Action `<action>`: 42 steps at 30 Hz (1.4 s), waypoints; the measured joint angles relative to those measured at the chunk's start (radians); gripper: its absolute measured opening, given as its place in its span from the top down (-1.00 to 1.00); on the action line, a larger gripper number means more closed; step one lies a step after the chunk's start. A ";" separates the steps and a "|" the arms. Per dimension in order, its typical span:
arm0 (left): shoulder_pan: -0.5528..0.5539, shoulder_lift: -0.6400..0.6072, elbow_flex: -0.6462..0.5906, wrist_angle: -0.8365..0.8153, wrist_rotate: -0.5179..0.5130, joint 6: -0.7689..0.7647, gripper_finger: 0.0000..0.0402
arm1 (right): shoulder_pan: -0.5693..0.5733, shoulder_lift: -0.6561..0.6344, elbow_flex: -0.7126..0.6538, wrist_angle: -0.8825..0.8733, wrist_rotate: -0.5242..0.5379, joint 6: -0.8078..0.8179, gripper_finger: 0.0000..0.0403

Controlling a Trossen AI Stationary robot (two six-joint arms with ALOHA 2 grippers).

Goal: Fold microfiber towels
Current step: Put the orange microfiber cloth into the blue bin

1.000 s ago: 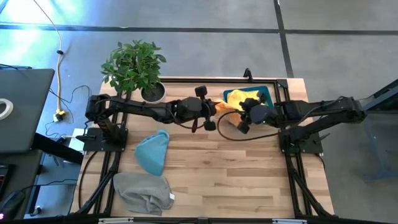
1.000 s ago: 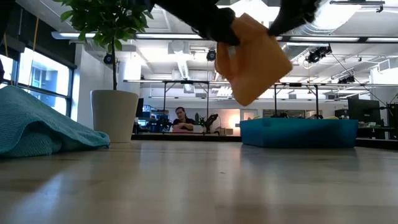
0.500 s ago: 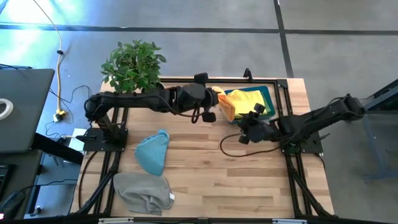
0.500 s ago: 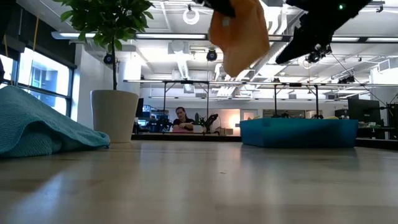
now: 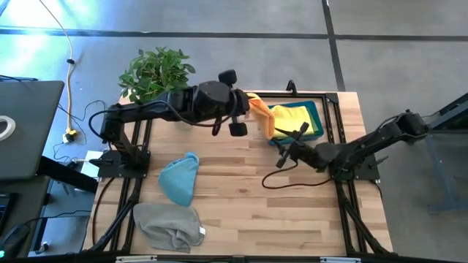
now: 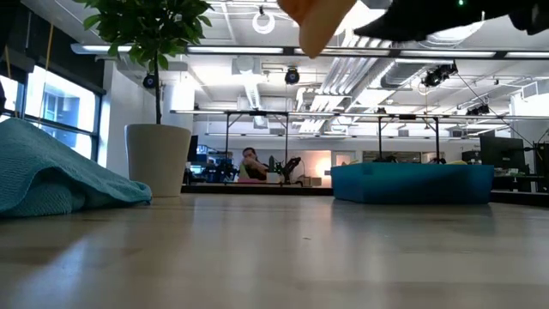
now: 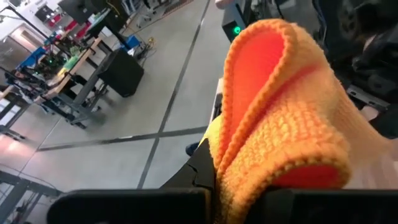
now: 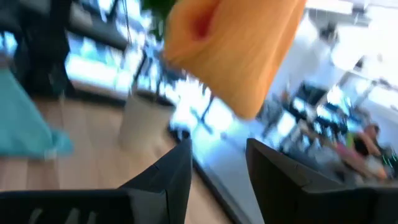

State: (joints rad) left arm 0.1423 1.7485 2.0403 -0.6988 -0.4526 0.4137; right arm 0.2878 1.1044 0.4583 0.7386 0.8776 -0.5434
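An orange microfiber towel [image 5: 260, 115], folded over on itself, hangs high above the table's far middle with my left gripper [image 5: 247, 109] shut on it; only its lower end [image 6: 319, 19] shows in the low view. My right gripper [image 5: 282, 153] stands open and level to the right of the table's middle, lower than the towel and apart from it, its fingers [image 8: 168, 180] pointing at the orange towel [image 8: 236, 43]. A light blue towel [image 5: 180, 179] and a grey towel [image 5: 169, 226] lie crumpled on the near left of the table. My left gripper pinches the folded orange towel between its two fingers at one end of the bundle [image 7: 239, 177], several layers together. A rounded fold [image 7: 292, 155] bulges out beyond the fingers. The towel is lifted clear of the table and hangs from the gripper on its bin side.
A blue bin [image 5: 314, 111] at the far right holds a yellow towel [image 5: 292, 117] and a green one. A potted plant [image 5: 156, 76] stands at the far left corner. Bare wood lies in the middle and near right of the table [image 5: 292, 212].
My left gripper has risen and drawn toward the far edge with the orange towel, which now hangs much higher, mostly out of the low view. My right gripper has come away from the towel and tipped level.
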 joint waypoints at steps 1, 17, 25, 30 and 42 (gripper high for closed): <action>-0.006 0.000 0.014 -0.007 0.000 -0.001 1.00 | -0.009 0.000 -0.004 0.055 -0.039 -0.034 0.29; -0.090 -0.001 0.158 -0.012 0.007 -0.014 1.00 | -0.134 0.023 0.120 0.164 -0.379 -0.164 0.28; -0.092 0.000 0.158 0.015 0.003 -0.002 1.00 | -0.133 0.042 0.201 0.158 -0.499 -0.235 0.28; -0.091 0.000 0.158 0.060 -0.002 0.011 1.00 | -0.132 0.103 0.225 0.154 -0.512 -0.251 0.28; -0.089 0.000 0.158 0.083 -0.053 0.035 1.00 | -0.130 0.133 0.276 0.164 -0.457 -0.277 0.28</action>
State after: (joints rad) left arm 0.0536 1.7481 2.1979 -0.6159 -0.5060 0.4488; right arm 0.1577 1.2373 0.7343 0.9028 0.4207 -0.8204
